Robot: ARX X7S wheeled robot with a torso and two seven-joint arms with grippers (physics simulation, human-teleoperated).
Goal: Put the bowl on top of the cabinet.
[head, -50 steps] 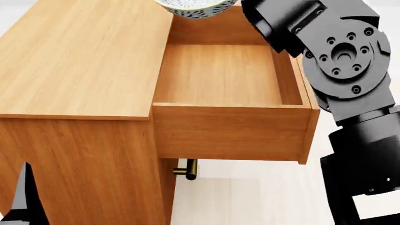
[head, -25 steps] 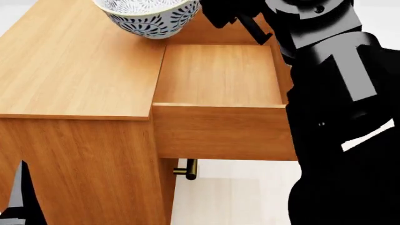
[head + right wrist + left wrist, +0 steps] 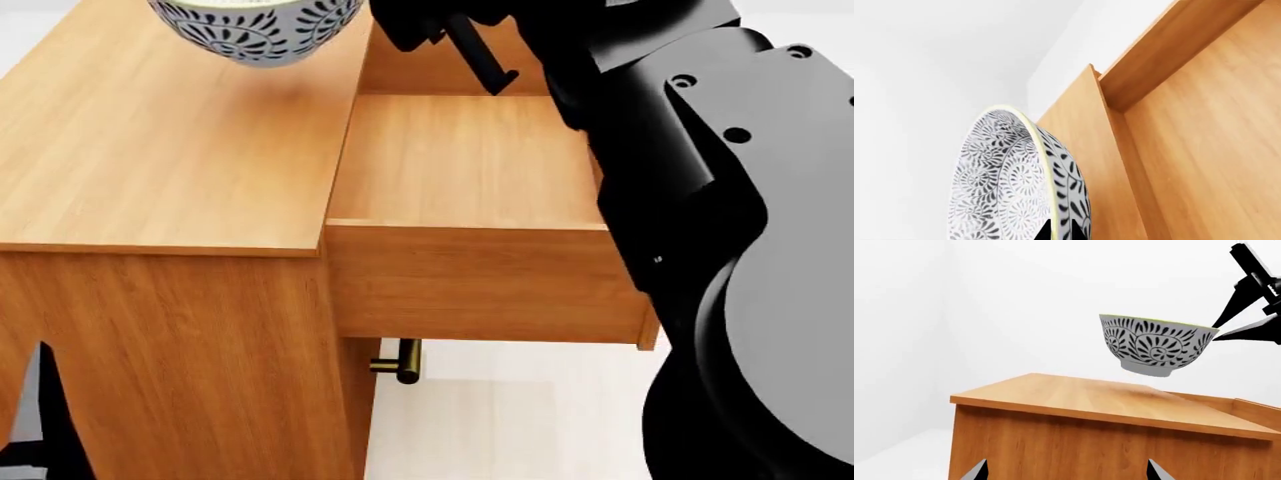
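Observation:
The bowl [image 3: 254, 30], white with a dense dark floral pattern, hangs in the air above the cabinet [image 3: 160, 150] top, near its far edge. In the left wrist view the bowl [image 3: 1157, 345] floats clear above the wooden top [image 3: 1107, 402] with a gap under it. My right gripper [image 3: 1061, 231] is shut on the bowl's rim [image 3: 1047, 165], one finger inside and one outside. My left gripper [image 3: 1064, 472] is open low beside the cabinet's side, holding nothing; only its two fingertips [image 3: 977, 471] show.
The cabinet's top drawer [image 3: 467, 160] stands pulled out to the right of the top, empty inside. A brass handle [image 3: 400, 362] shows below it. My right arm [image 3: 694, 150] reaches over the drawer. White floor lies beneath.
The right arm has carried the bowl leftward, from over the drawer's back corner to above the cabinet top. The left arm has not visibly moved.

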